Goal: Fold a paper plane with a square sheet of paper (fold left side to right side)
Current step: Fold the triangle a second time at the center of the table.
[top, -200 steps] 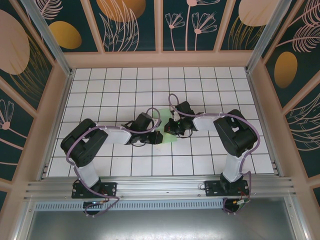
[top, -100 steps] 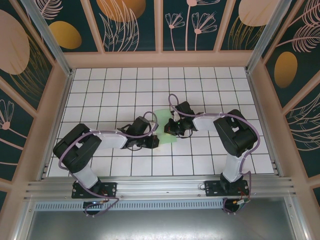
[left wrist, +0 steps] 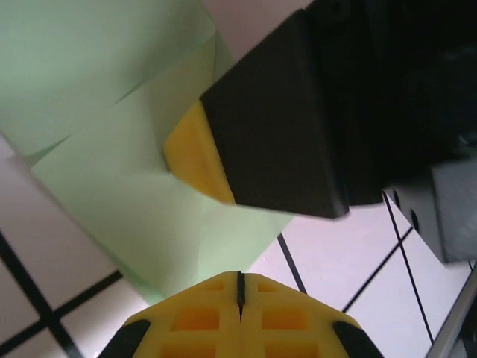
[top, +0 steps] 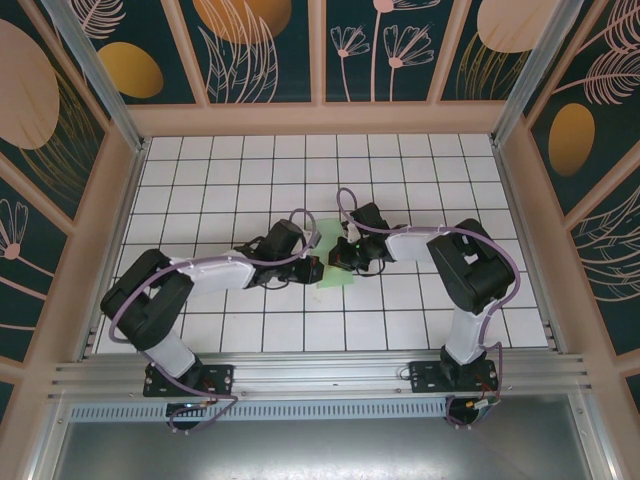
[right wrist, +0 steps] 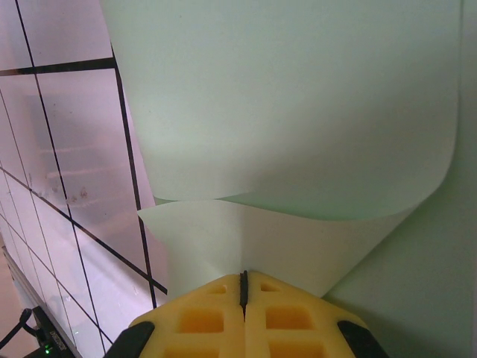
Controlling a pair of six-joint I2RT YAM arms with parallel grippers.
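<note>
Left pincer stood closed, ribbed yellow fingertips together at the edge of the creased mint-green paper, grip on it unclear, right pincer likewise closed, thin paper curled before it, lying mid-table on glossy white tiles.

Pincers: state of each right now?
Left pincer: shut, tips at the paper; grip cannot be told.
Right pincer: shut, tips against the paper; grip cannot be told.

Creased, curling pale mint-green paper
</note>
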